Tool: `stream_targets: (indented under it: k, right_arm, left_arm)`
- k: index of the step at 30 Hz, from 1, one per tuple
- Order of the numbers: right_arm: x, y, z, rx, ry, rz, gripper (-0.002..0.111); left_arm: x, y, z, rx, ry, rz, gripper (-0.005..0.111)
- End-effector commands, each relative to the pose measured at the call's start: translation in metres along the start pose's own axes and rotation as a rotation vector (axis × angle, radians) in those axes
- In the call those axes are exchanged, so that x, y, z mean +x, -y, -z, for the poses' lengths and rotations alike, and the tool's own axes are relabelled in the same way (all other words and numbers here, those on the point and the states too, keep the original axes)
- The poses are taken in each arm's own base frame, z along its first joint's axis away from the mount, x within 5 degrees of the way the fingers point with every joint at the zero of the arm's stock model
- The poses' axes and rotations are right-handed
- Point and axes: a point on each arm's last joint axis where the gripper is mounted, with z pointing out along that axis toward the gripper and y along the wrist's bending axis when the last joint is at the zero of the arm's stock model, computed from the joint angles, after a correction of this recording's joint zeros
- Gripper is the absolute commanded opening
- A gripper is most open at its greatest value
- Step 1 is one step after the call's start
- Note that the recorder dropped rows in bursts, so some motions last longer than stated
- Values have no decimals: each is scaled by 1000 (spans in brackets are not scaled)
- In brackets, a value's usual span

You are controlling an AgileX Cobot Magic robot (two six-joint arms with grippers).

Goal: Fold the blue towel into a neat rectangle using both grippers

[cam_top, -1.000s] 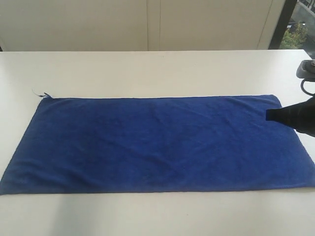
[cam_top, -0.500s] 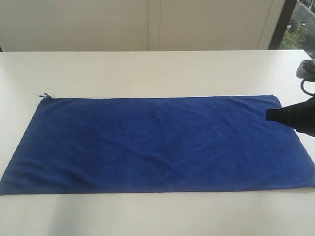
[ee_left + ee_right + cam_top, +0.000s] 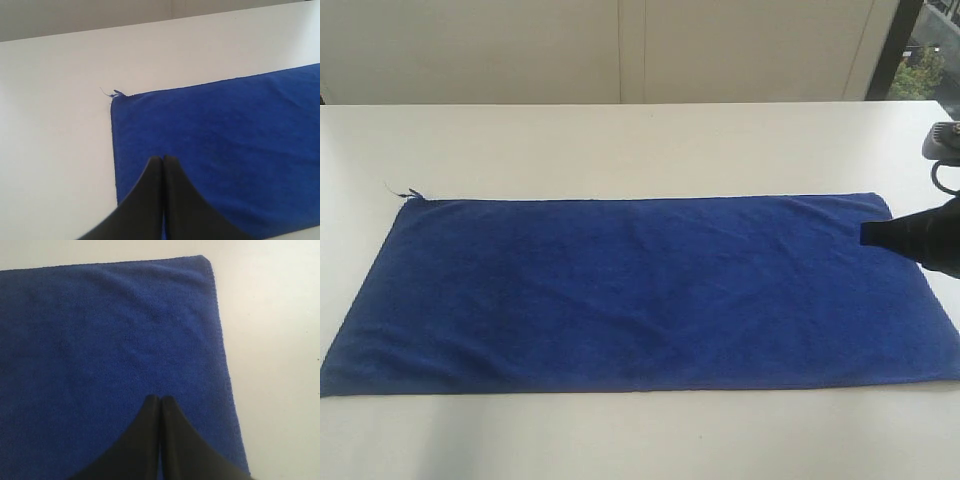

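Only left gripper moved slightly since earlier frame. Right gripper [image 3: 159, 399] pinched closed, empty, over blue towel [image 3: 640, 290] near bench [image 3: 620, 140] right edge; contact unclear. Left gripper [image 3: 163, 159] same, over towel's left end.

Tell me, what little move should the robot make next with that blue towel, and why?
Probably open both pincers. The blue towel lies flat and unfolded on the white table. The left pincer and right pincer are each shut over one short end, with no cloth between the jaws. They likely have to open before they can pinch an edge to fold.
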Motion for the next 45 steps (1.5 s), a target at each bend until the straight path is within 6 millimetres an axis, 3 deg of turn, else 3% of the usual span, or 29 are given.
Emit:
stream_targets:
  k: [1,16,25,33,38,45]
  right_arm:
    - [2,1,1,4,-8,17,0]
    - [3,1,1,11,-27,17,0]
    - [-16,3,1,46,-72,25,0]
    - [-13,3,-33,56,-177,49,0]
    - [-13,18,-55,117,-323,32,0]
    - [-18,28,-61,127,-353,-11,0]
  left_arm:
    - [2,1,0,5,0,6,0]
    - [2,1,0,5,0,4,0]
    - [2,1,0,5,0,4,0]
    - [2,1,0,5,0,4,0]
    - [2,1,0,5,0,4,0]
    - [2,1,0,5,0,4,0]
